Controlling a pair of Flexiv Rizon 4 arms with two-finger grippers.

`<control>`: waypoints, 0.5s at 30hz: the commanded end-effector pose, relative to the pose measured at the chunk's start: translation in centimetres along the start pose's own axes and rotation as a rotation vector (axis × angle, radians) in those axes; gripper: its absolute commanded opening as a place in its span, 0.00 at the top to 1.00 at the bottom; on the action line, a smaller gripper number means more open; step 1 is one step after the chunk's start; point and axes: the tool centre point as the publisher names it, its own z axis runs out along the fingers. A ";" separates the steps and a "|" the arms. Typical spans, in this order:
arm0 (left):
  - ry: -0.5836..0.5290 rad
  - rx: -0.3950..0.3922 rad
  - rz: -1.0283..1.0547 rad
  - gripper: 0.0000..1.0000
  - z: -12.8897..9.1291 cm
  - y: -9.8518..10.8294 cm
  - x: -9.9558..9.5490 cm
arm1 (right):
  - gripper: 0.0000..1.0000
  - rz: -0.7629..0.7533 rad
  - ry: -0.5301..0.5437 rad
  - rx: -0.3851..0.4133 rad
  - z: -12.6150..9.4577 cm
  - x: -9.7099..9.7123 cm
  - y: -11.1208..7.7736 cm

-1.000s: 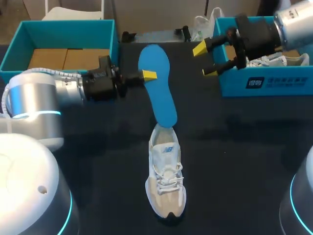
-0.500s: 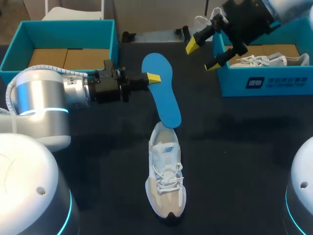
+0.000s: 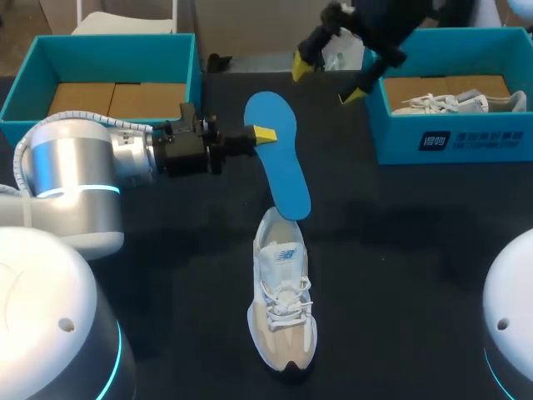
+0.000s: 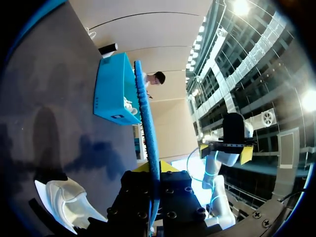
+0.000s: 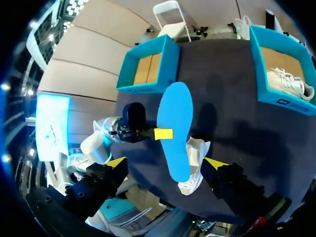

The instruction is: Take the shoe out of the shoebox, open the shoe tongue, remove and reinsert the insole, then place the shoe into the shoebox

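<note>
Insole (image 3: 279,158), blue, has slid slightly sideways over the last second, away from the left arm's side, its narrow end remaining at the heel opening of the shoe (image 3: 283,300). Its long axis runs across the left gripper (image 3: 260,133), broad end farther from the robot, narrow end nearer; the fingers are clamped on its edge near the broad end. The shoe lies below and beside that gripper, toe toward the robot, roughly in line with the insole. The right gripper (image 3: 329,79), spread wide and holding nothing, has risen from the shoebox (image 3: 450,142) and swung beyond the insole's broad end.
</note>
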 end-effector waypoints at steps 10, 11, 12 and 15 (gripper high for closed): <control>-0.002 -0.002 0.000 1.00 0.0 0.0 0.0 | 0.00 0.018 -0.529 0.036 2.0 3.7 -0.3; -0.002 -0.002 0.000 1.00 0.0 0.0 0.0 | 0.00 0.019 -0.539 0.040 2.1 4.0 -0.3; -0.002 -0.002 0.000 1.00 0.0 0.0 0.0 | 0.00 0.016 -0.553 0.048 2.3 4.3 -0.3; -0.002 -0.002 0.000 1.00 0.0 0.0 0.0 | 0.00 0.015 -0.590 0.064 3.0 5.1 -0.3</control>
